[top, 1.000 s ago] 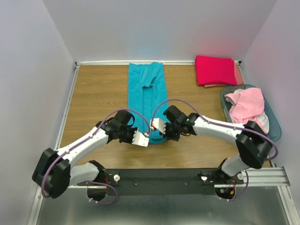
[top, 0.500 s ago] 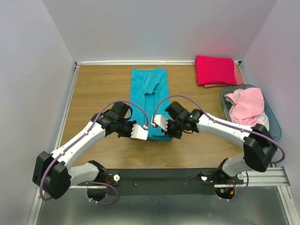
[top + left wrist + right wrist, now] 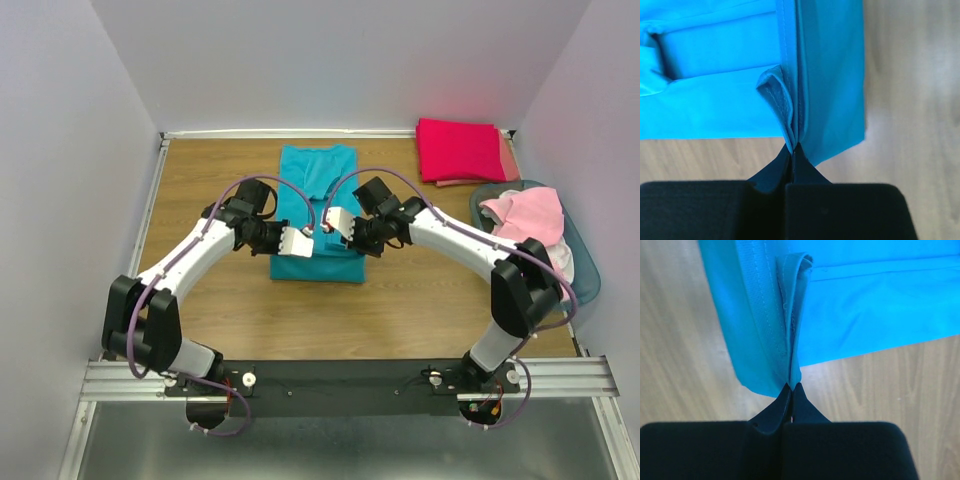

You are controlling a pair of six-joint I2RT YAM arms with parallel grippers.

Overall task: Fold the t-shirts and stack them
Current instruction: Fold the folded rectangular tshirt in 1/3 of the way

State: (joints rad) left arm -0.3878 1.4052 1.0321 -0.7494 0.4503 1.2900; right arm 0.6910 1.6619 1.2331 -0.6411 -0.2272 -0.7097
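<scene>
- Teal t-shirt (image 3: 318, 172): lies as a long narrow strip mid-surface, collar end toward the far wall. Its near end is doubled over, and the hem is lifted above the shirt's middle.
- Left tool (image 3: 794, 150): pinched shut on the hem's left corner, with only a thin lip of cloth between the fingertips.
- Right tool (image 3: 791, 387): likewise closed on the right corner. In the wrist view the stitched edge curls just beyond the tips.
- Risk 1, slip: so shallow a bite could let a corner pull free if the cloth drags on the layer beneath, and the fold would fall open.
- Risk 2, skew: if one arm travels farther than the other, the hem would land crooked and the packet would not be square.
- Risk 3, contact: the two tools hang near one another over the narrow strip, so a small inward drift could knock them together.
- Risk 4, shift: pulling too low might slide the whole shirt along the wooden surface (image 3: 200, 190) and loosen the tucked sleeves.
- Destination: the crimson-pink t-shirt (image 3: 460, 148) lies folded at the far right corner. Light pink t-shirts (image 3: 525, 222) wait in the basket (image 3: 592, 272).
</scene>
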